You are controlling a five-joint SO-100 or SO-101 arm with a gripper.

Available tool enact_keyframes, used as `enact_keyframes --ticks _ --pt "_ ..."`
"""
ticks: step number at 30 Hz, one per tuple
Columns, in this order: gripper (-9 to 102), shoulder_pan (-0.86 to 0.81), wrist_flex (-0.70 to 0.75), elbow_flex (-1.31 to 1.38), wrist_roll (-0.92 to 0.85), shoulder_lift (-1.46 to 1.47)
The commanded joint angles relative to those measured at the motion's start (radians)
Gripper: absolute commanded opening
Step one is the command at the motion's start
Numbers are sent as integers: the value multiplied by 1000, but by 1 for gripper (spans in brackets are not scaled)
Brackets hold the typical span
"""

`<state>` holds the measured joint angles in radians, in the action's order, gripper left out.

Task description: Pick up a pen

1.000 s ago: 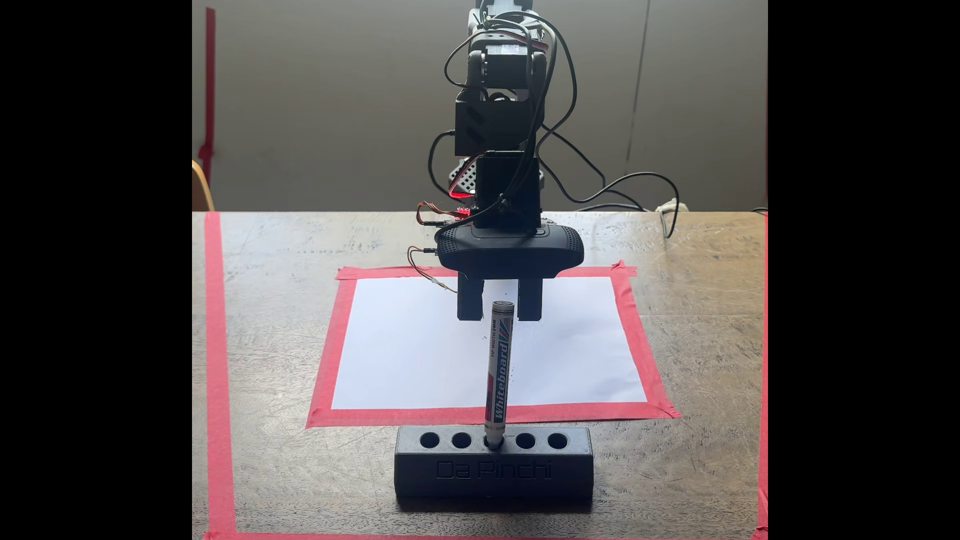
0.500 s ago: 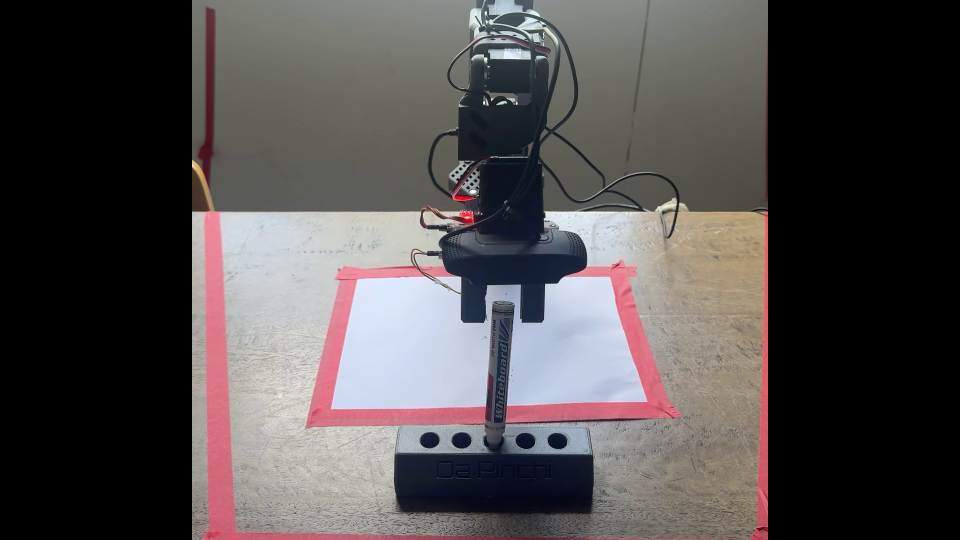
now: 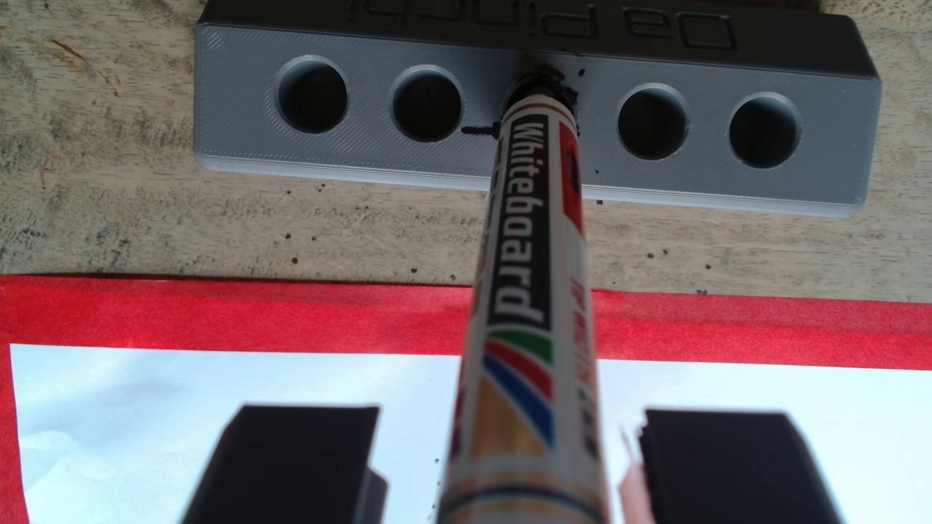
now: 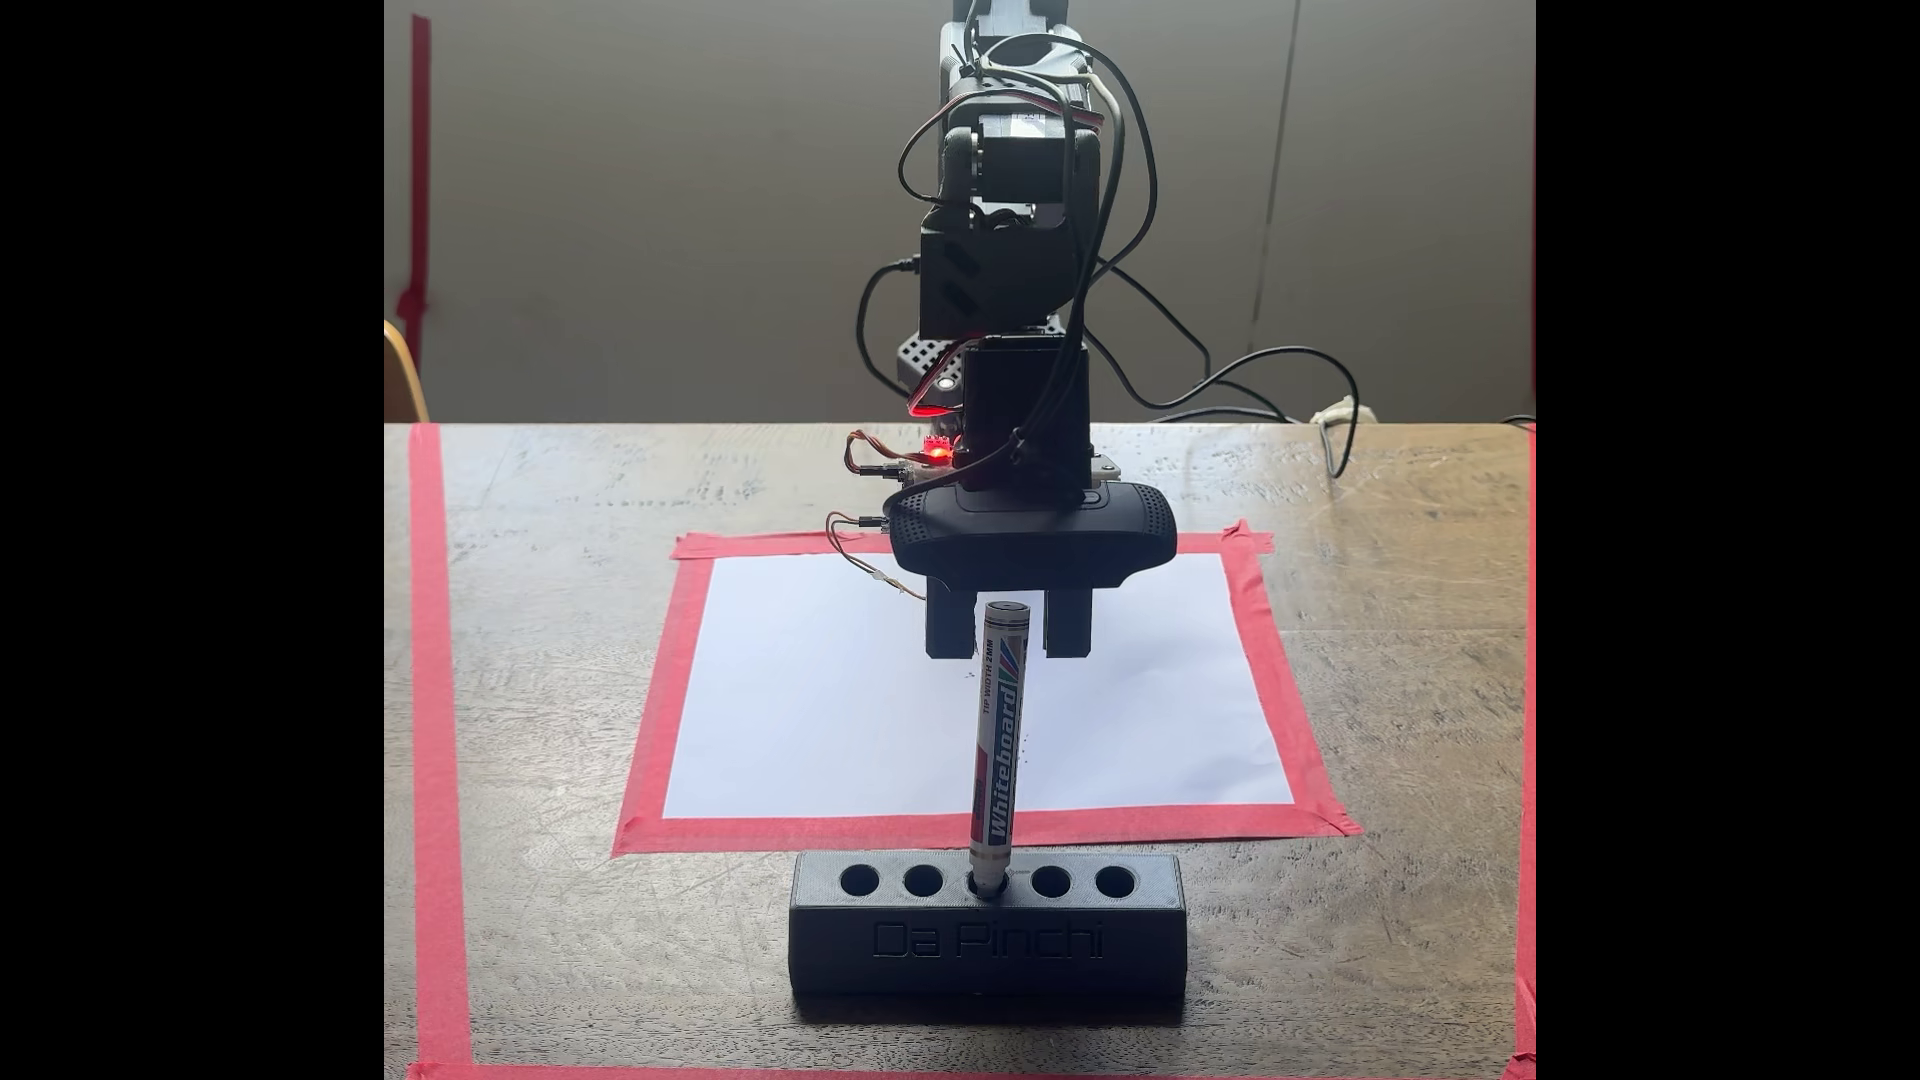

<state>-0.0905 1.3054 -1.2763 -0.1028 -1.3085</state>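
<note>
Pen (image 4: 998,743) stands nearly upright in the 3rd of 5 holes of the black holder (image 4: 987,940), which sits at the near edge of the wooden table (image 4: 1392,675). Gripper (image 4: 1008,633) hangs at the pen's top end, fingers apart, 1 on each side of the barrel in the wrist view (image 3: 509,468), not touching it. White paper (image 4: 831,706), bordered in red tape (image 4: 655,717), lies on the far side of the holder.

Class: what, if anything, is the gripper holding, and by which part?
Nothing. The open gripper straddles the pen near its top end, with gaps showing on both sides.
</note>
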Motion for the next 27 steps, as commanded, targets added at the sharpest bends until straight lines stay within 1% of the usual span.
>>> enact_keyframes --ticks 1,7,15,27 --pt "100 0 -15 18 -6 -31" --pt "98 5 -15 14 -8 -34" --pt "75 9 -37 21 -8 -34" --pt "51 9 -37 23 -8 -34"
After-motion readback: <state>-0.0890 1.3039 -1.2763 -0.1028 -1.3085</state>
